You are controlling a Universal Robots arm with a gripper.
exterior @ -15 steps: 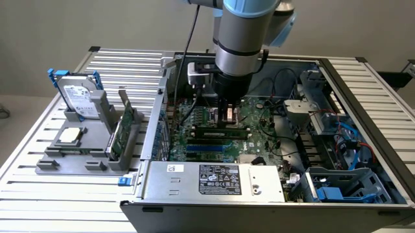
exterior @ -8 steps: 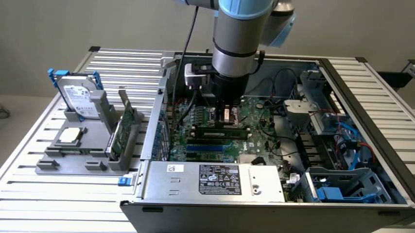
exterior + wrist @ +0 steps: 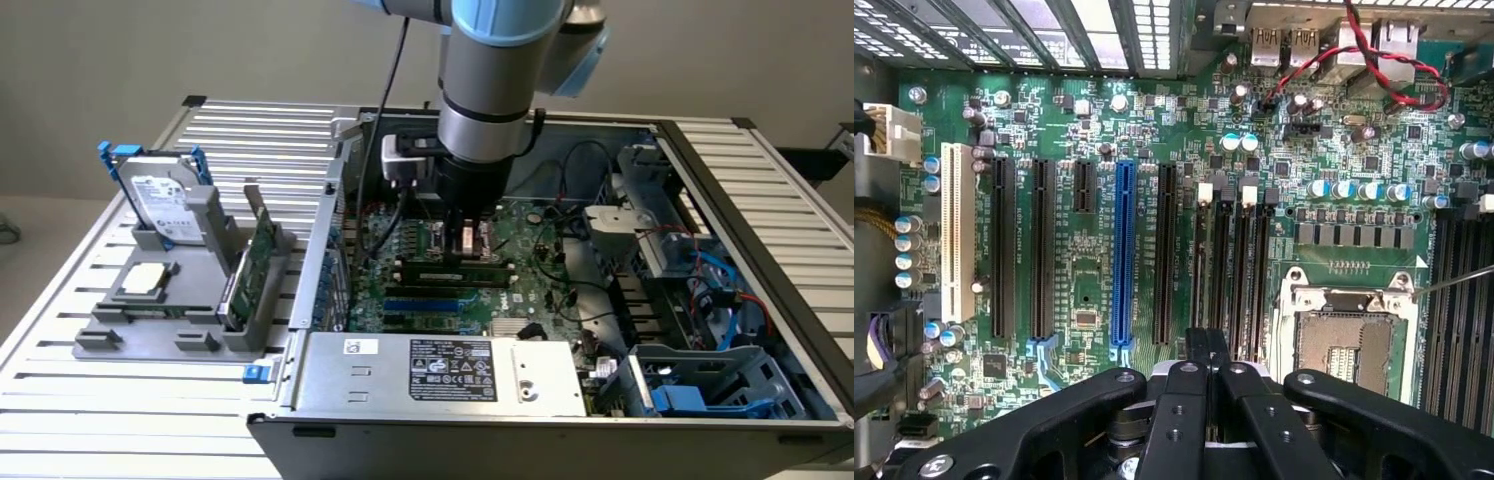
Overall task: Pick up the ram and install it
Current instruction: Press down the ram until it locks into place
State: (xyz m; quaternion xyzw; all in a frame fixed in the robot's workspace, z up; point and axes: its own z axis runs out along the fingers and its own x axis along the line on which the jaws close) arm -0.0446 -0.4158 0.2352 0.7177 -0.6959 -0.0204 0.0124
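Note:
The ram (image 3: 454, 268), a narrow green stick with black chips, stands on edge along a black slot (image 3: 1201, 265) of the motherboard (image 3: 534, 285) inside the open computer case. My gripper (image 3: 475, 248) comes straight down onto the ram's top edge, near its middle, and is shut, holding nothing. In the wrist view the black fingers (image 3: 1194, 352) are pressed together over the group of black memory slots, beside the processor socket (image 3: 1346, 340). The part of the ram under the fingers is hidden.
A grey holder (image 3: 174, 320) in the exterior view's left carries a silver hard drive with blue handles (image 3: 163, 205) and a broad green card (image 3: 254, 265). The power supply (image 3: 441, 370), the case walls, cables (image 3: 587, 160) and the blue drive cage (image 3: 694, 390) surround the motherboard.

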